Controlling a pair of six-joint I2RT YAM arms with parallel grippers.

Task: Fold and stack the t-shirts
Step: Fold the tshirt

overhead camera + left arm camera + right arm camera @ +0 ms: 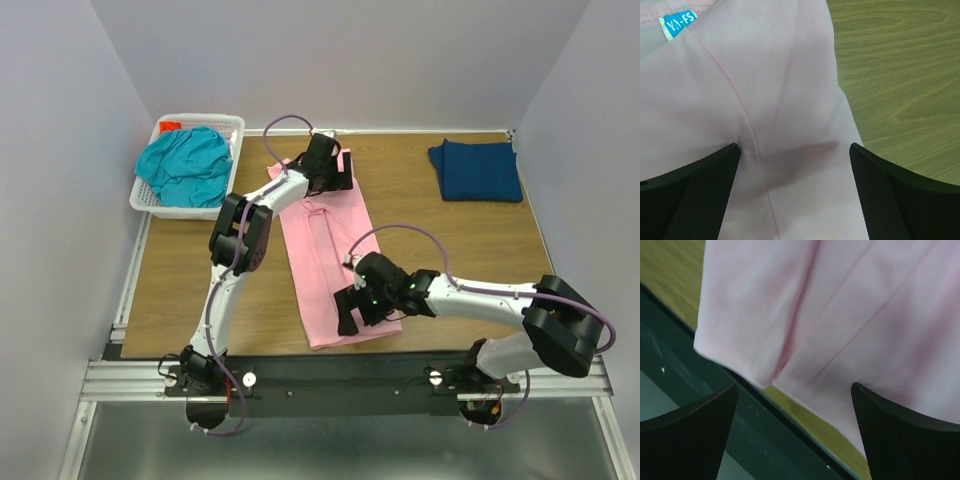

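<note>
Both wide, empty: left fingers point(690, 195), right fingers point(685, 435) over pink tee point(325, 250); teal tee point(185, 165) in basket point(165, 209); navy tee point(477, 170) folded apart.

Centre t-shirt point(325, 255) lies on the counter point(450, 240), running near to far. Left hand point(795, 152) sits over its far end, right hand point(795, 390) over its near end. Basket point(140, 203) is far left, with the basket t-shirt point(185, 165) inside. Third t-shirt point(476, 170) is far right, well apart.
</note>
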